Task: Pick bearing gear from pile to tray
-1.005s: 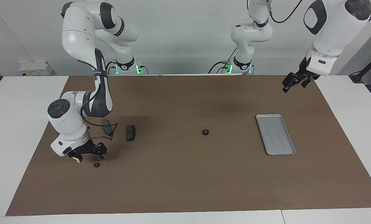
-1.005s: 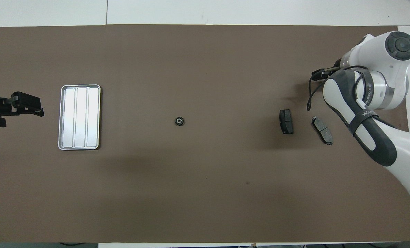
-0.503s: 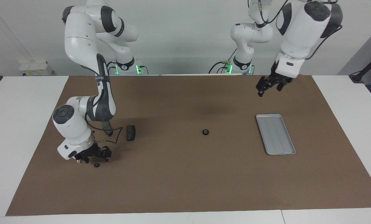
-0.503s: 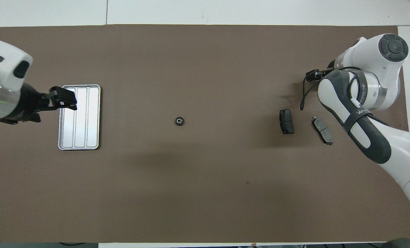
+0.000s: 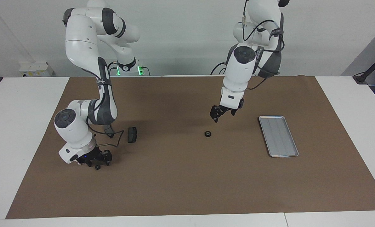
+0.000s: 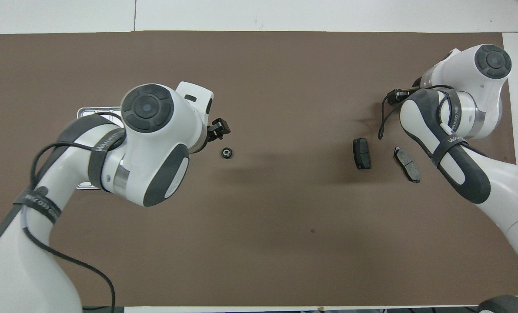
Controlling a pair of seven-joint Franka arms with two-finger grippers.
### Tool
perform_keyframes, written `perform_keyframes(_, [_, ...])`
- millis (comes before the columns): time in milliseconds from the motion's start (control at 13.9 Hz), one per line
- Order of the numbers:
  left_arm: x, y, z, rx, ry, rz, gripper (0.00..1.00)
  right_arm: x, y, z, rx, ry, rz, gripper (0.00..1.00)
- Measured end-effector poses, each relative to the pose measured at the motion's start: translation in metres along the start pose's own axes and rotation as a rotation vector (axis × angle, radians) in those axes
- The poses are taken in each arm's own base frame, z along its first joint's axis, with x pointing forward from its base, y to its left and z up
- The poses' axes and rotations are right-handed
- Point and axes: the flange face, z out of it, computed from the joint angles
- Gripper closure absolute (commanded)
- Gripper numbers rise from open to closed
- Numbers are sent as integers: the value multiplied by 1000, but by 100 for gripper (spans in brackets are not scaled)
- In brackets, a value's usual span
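Note:
The bearing gear (image 5: 208, 134), a small black ring, lies on the brown mat near the table's middle; it also shows in the overhead view (image 6: 226, 152). My left gripper (image 5: 217, 116) is open and hangs in the air just above and beside it, toward the tray. The silver tray (image 5: 278, 135) lies toward the left arm's end, and the left arm hides most of it in the overhead view (image 6: 85, 112). In the pile, two dark brake pads (image 6: 362, 153) (image 6: 407, 164) lie at the right arm's end. My right gripper (image 5: 96, 160) is open, low over a tiny black round piece (image 5: 97, 167). The white bracket is hidden.
The brown mat (image 5: 174, 183) covers most of the white table. The right arm's elbow and a loose cable (image 5: 116, 138) hang over the pile. One brake pad (image 5: 132, 134) stands beside that arm. The wide stretch of mat between pile and bearing gear holds nothing.
My left arm has swung from outside the tray's end, across the tray, and down to just above the bearing gear. My right gripper has sunk a little closer to the tiny black piece.

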Motion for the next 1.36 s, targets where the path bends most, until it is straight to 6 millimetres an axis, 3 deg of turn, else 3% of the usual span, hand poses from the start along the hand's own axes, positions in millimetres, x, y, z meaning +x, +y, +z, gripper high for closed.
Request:
perform_keyframes(215, [-17, 25, 72, 25, -24, 25, 0, 0, 3, 1, -1, -1, 4, 27])
perform_keyframes(431, [-24, 31, 100, 21, -21, 33, 1, 1, 9, 2, -2, 2, 12, 34])
perform_keyframes(574, [-23, 29, 103, 8, -9, 28, 2, 3, 10, 3, -3, 4, 14, 47])
perform_keyframes(718, [-21, 29, 103, -2, 0, 24, 5, 5, 11, -1, -4, 12, 14, 69])
perform_keyframes(1005, [-21, 28, 106, -8, 5, 21, 14, 6, 14, -3, -7, 16, 18, 100])
perform_keyframes(1149, [-21, 27, 107, -9, 5, 15, 16, 6, 14, -3, -7, 16, 18, 100])
perform_keyframes(1364, [-22, 27, 107, -10, 6, 10, 29, 6, 14, -3, -7, 15, 18, 100])
